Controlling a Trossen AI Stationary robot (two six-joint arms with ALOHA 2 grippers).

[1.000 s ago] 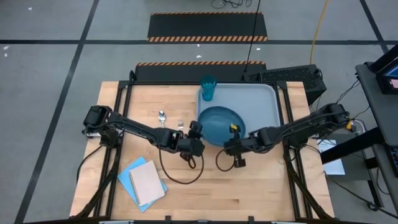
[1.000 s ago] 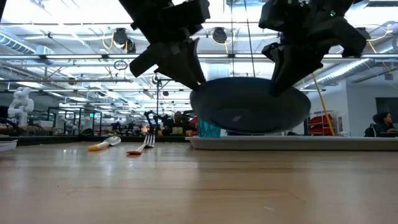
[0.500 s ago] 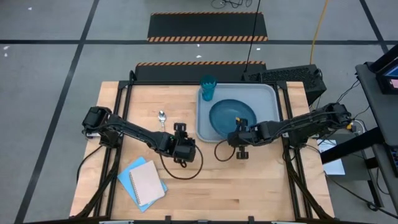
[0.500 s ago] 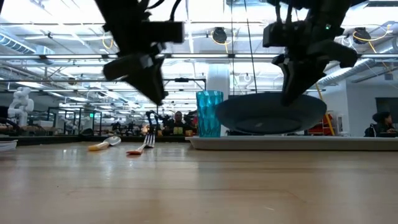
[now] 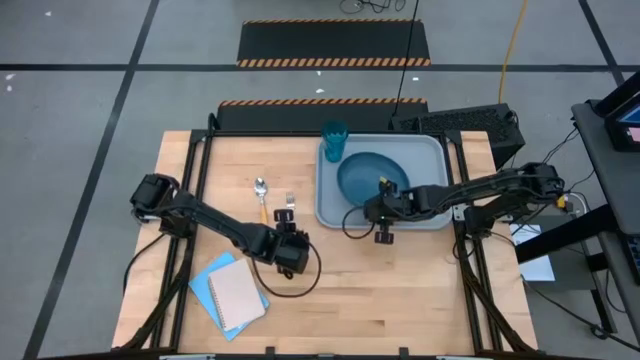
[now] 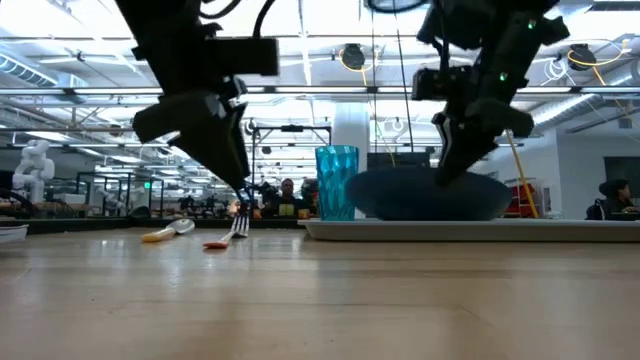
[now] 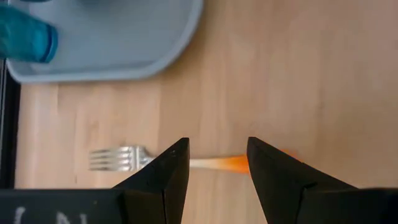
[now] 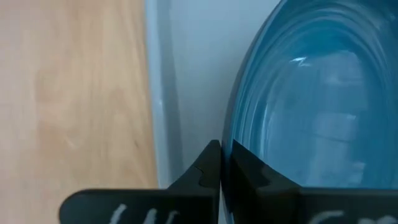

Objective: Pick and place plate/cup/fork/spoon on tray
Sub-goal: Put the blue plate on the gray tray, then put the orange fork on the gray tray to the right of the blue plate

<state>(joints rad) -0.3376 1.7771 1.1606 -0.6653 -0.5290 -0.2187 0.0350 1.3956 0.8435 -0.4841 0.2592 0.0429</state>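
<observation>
The dark teal plate lies on the grey-blue tray, with my right gripper shut on its near rim. The teal cup stands upright in the tray's far left corner. The fork and the spoon lie flat on the wood left of the tray. My left gripper is open above the fork, its two fingers spaced along the length of the red-orange handle, not touching it. My right gripper pinches the plate's near rim between its two fingers, one above the rim and one below. The fingers come slanting down from the table's near side. In the low view the plate's underside sits down on the tray.
A blue and a white notebook lie near the table's front left. Cables loop in the air by each wrist. Bare wood lies between the notebooks and the tray's near rim.
My right gripper has carried the plate toward the far right, over the tray, and lowered it there. My left gripper has left the plate's left rim, gone toward the table's left and down, and now hangs over the fork.
</observation>
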